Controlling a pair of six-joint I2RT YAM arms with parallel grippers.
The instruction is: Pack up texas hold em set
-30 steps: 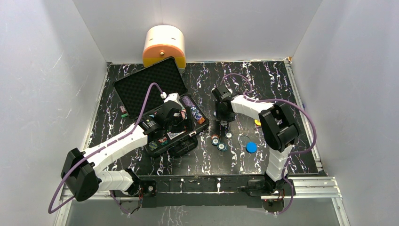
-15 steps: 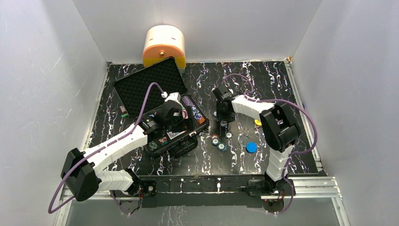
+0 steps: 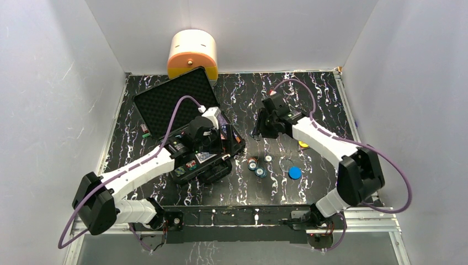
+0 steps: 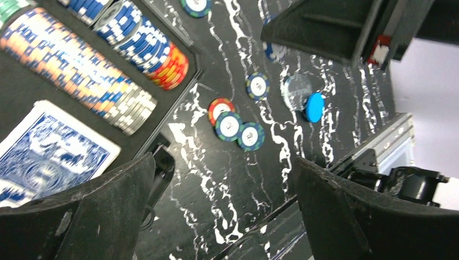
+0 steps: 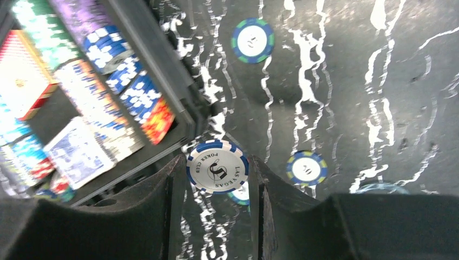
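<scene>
The black briefcase point(image 3: 182, 171) lies open at centre left, its foam-lined lid point(image 3: 171, 99) tilted back. Rows of poker chips point(image 4: 81, 70), a blue card deck point(image 4: 48, 157) and a red deck point(image 5: 24, 76) lie in it. My left gripper point(image 3: 219, 138) hangs open and empty over the case's right edge point(image 4: 226, 162). My right gripper point(image 3: 258, 131) is shut on a white-and-blue poker chip point(image 5: 217, 165), held above the table right of the case. Loose chips point(image 3: 255, 167), a blue disc point(image 3: 294, 173) and a yellow disc point(image 3: 302, 144) lie on the table.
A cream-and-orange rounded container point(image 3: 192, 52) stands behind the lid at the back wall. A clear ring point(image 3: 286, 164) lies by the blue disc. White walls close in the left, right and back sides. A metal rail point(image 3: 276, 216) runs along the near edge.
My right arm has swung its elbow out to the right and the gripper has lifted up with the white-and-blue chip. My left gripper has shifted slightly right over the case.
</scene>
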